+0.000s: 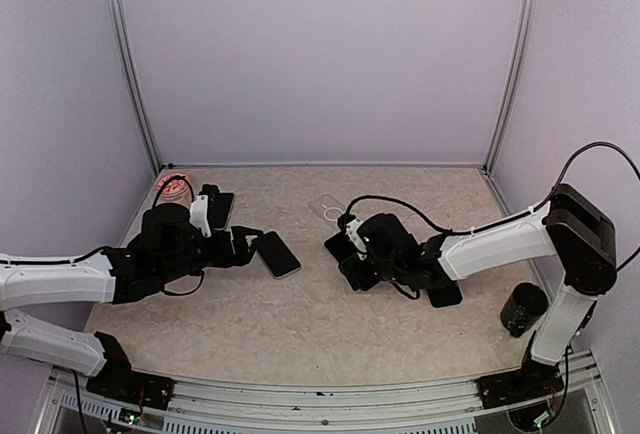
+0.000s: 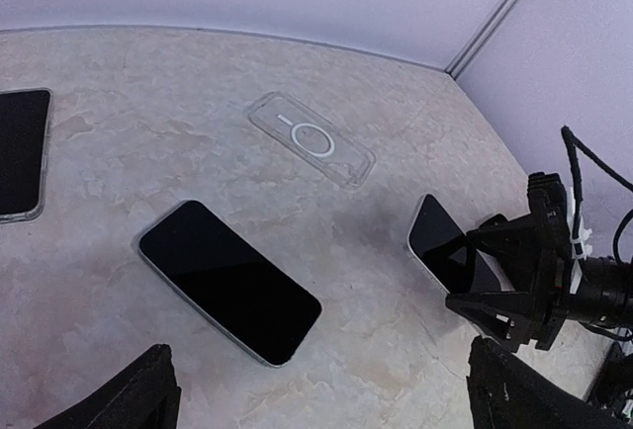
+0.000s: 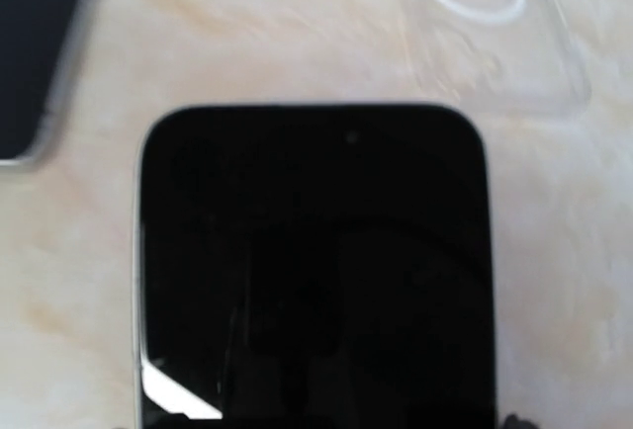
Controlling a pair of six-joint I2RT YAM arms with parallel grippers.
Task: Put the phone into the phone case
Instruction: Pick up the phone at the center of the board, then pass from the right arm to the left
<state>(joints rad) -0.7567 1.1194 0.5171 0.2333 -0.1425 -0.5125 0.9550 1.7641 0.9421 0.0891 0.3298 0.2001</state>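
Observation:
A clear phone case [image 1: 326, 210] with a white ring lies flat at mid-table; it also shows in the left wrist view [image 2: 310, 139] and the right wrist view [image 3: 490, 29]. My right gripper [image 1: 343, 246] is shut on a black phone [image 2: 447, 248] and holds it tilted, just in front of the case. That phone fills the right wrist view [image 3: 312, 271] and hides the fingers. A second black phone [image 1: 277, 254] lies face up on the table [image 2: 415, 350]. My left gripper [image 2: 316, 375] is open and empty, close to that phone's back end.
A third phone in a clear case [image 1: 222, 208] lies at the back left, seen too in the left wrist view [image 2: 20, 150]. A dark flat phone [image 1: 446, 295] lies under my right forearm. A black cylinder [image 1: 522, 309] stands at the right edge. A red-marked round object [image 1: 176, 185] sits far left.

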